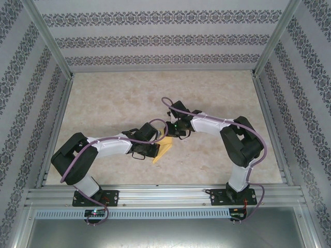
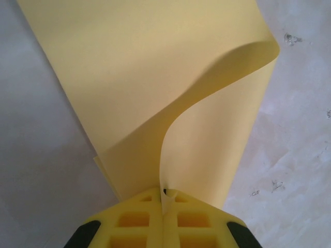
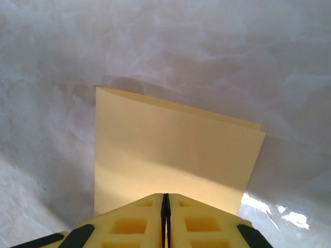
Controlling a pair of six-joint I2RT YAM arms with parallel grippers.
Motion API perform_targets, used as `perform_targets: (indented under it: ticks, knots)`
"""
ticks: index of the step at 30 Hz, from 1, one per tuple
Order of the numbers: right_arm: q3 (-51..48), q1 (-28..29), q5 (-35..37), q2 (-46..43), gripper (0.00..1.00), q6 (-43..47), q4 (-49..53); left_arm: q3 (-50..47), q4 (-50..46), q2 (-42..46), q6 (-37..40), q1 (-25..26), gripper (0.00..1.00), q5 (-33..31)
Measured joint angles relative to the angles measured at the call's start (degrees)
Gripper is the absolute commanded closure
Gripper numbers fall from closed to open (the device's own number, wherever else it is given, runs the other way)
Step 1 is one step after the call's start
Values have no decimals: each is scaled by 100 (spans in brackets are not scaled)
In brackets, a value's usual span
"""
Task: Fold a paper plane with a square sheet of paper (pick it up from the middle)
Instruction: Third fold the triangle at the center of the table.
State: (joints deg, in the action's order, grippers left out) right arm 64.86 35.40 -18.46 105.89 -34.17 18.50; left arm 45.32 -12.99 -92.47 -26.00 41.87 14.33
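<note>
The square sheet of paper [image 2: 155,77] is doubled over and held just above the bench [image 1: 103,103] at its centre, between your two arms. Principal risk: the upper layer bows away from the lower in a loose curl near your left hand [image 2: 164,204], so the layers are not flush. Any crease pressed now would likely land skewed and spoil the symmetry of the dart. Second risk: only your left hand holds the thin sheet, from one end. If you draw that arm away without releasing the sheet, expect a shift or a slip at the pinch. Third: your left grip sits close to the edge, so little paper is secured. Pose: your left hand is pressed together on a corner of the sheet, with paper visible between its fingertips. Your right hand [image 3: 165,199] is still slightly open near the opposite edge and does not yet pinch it. Both arms reach inward with elbows bent, hands nearly meeting over the sheet.
</note>
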Motion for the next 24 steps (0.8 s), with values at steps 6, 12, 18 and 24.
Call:
perform_targets:
  ticks: [6, 12, 18, 24]
  knots:
    - [81, 11, 44, 361, 89, 9, 87, -37, 26, 35, 0, 0, 97, -2]
    - [186, 50, 153, 422, 90, 35, 125, -85, -7, 149, 2, 0, 96, -4]
    - [184, 50, 153, 422, 90, 55, 125, -85, -63, 339, 4, 0, 96, -7]
    - [186, 52, 153, 422, 89, 55, 125, -85, -118, 339, 4, 0, 96, -74]
